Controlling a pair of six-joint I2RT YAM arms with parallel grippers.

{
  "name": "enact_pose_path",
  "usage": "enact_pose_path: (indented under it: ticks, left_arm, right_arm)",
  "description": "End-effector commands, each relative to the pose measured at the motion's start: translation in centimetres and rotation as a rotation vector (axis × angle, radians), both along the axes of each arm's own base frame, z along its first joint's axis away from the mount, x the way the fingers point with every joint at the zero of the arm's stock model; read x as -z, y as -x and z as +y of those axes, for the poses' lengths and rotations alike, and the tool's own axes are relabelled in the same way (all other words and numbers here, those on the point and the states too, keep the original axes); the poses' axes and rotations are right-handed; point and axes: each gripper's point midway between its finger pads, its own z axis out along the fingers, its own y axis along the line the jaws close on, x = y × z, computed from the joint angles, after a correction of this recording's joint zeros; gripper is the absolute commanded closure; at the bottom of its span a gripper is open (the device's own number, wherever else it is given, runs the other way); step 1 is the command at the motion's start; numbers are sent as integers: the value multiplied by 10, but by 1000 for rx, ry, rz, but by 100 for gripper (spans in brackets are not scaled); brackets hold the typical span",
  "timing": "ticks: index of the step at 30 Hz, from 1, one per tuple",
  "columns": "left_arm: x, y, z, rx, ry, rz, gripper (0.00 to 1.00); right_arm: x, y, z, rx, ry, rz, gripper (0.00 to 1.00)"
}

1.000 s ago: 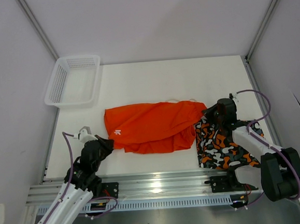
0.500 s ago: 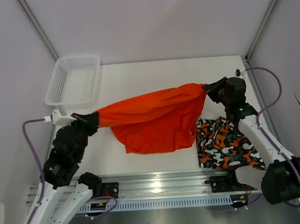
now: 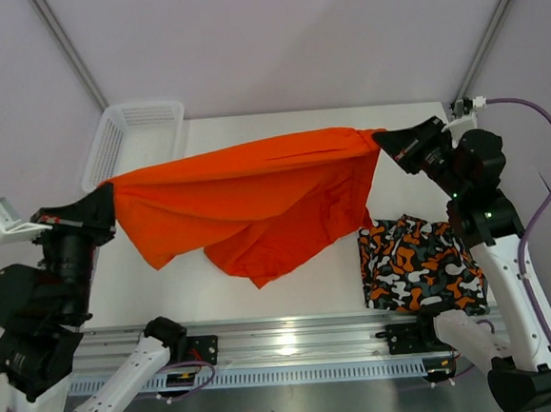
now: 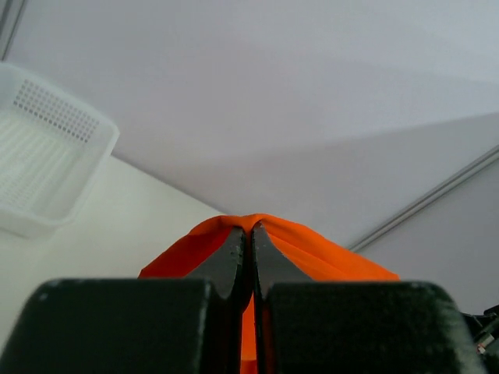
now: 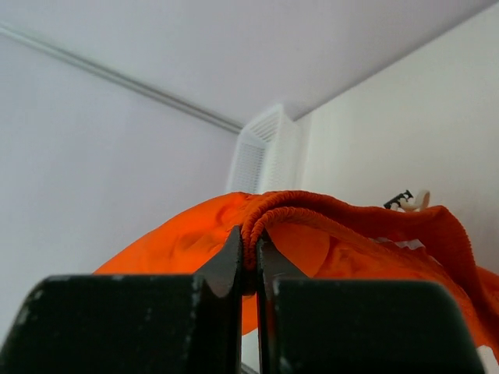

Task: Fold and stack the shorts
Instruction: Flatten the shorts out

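Observation:
The plain orange shorts hang in the air, stretched between my two grippers above the table. My left gripper is shut on their left end; in the left wrist view the orange fabric folds over the closed fingertips of that gripper. My right gripper is shut on the elastic waistband at the right end, seen pinched in the right wrist view at that gripper. The lower part of the shorts droops to the table. The patterned shorts lie folded at the front right of the table.
A white mesh basket stands at the table's back left; it also shows in the left wrist view and the right wrist view. An aluminium rail runs along the table's near edge. Walls enclose the table.
Both grippers have risen and spread apart, lifting the orange shorts off the table and stretching them wide. The patterned shorts have not moved.

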Motion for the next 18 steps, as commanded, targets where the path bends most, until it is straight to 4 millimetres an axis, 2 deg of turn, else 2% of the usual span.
enact_pose_path:
  ticks: [1,7,8,10,11,12,13,14,16,17,18]
  left_arm:
    - [-40,32,37,-115,-15,-104,100]
    - [-93,83,65,-147,-4,-258,100]
    - [-101,93,70,-150,6,-284,100]
    - [-112,108,76,-152,13,-331,100]
    - [-118,118,80,-154,22,-359,100]
    - [-125,126,84,-156,34,-391,100]
    - [-128,128,85,-154,29,-402,100]
    - [-133,131,85,-151,30,-414,100]
    - [-142,136,86,-145,30,-433,100]
    - [-144,135,83,-136,24,-435,100]
    - [-146,128,80,-136,18,-429,100]
  right_arm:
    - [-49,29,0,-26,-20,-94,100]
    - [-100,77,15,-127,-49,-194,100]
    - [-116,88,14,-135,-55,-227,100]
    - [-133,102,15,-158,-60,-265,100]
    - [-150,115,13,-164,-62,-302,100]
    - [-159,121,12,-171,-62,-319,100]
    - [-168,127,11,-177,-62,-339,100]
    - [-185,141,8,-180,-60,-381,100]
    - [-199,150,5,-177,-54,-407,100]
    - [-201,153,3,-172,-48,-405,100]
    - [-213,160,0,-164,-37,-439,100]
